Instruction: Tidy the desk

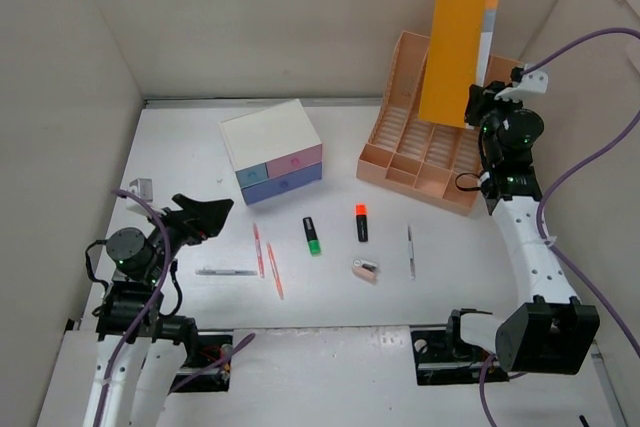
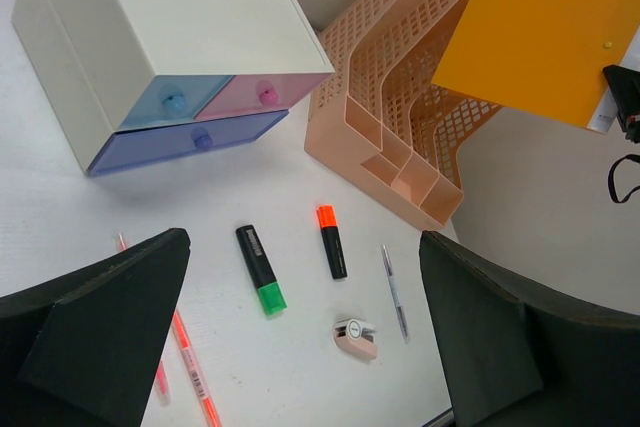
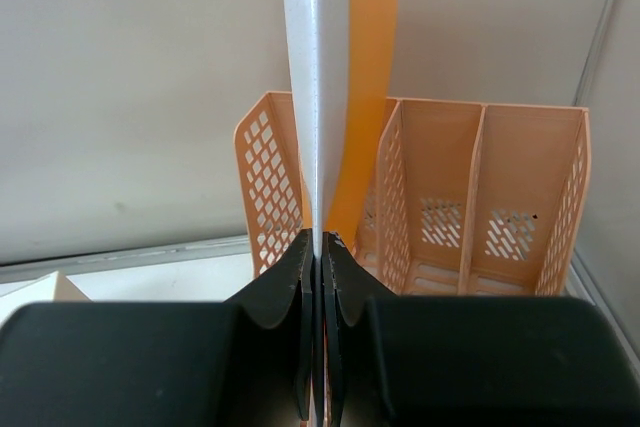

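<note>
My right gripper (image 1: 480,99) (image 3: 318,247) is shut on an orange folder (image 1: 458,42) (image 3: 345,77) and holds it upright over the peach file organizer (image 1: 420,152) (image 3: 480,197) at the back right of the white desk (image 1: 200,237). My left gripper (image 1: 205,215) (image 2: 300,347) is open and empty above the desk's left side. On the desk lie two pink-orange pens (image 1: 266,257) (image 2: 190,372), a grey pen (image 1: 226,271), a green-capped marker (image 1: 312,235) (image 2: 260,269), an orange-capped marker (image 1: 361,222) (image 2: 331,241), a small pink tape dispenser (image 1: 366,269) (image 2: 355,336) and a silver pen (image 1: 410,250) (image 2: 393,290).
A small white box with pink and blue drawers (image 1: 272,152) (image 2: 170,57) stands at the back middle. White upright panels (image 1: 60,147) wall in the desk on three sides.
</note>
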Motion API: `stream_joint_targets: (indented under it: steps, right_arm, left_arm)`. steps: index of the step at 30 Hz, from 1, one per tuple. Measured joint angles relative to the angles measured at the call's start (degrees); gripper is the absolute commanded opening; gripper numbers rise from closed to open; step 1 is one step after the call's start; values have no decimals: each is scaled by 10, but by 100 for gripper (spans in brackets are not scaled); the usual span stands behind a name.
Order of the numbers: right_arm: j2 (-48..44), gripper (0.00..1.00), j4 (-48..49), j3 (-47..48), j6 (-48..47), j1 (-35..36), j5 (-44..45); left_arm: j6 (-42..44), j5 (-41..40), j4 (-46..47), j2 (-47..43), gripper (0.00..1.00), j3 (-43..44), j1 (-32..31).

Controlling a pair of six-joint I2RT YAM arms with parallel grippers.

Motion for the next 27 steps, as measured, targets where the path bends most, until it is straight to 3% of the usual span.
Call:
stream_joint_targets:
  steps: [27]
  right_arm:
    - [81,0,102,-3,-31,6,10]
  left_arm:
    - [0,2,3,34,95,0,0]
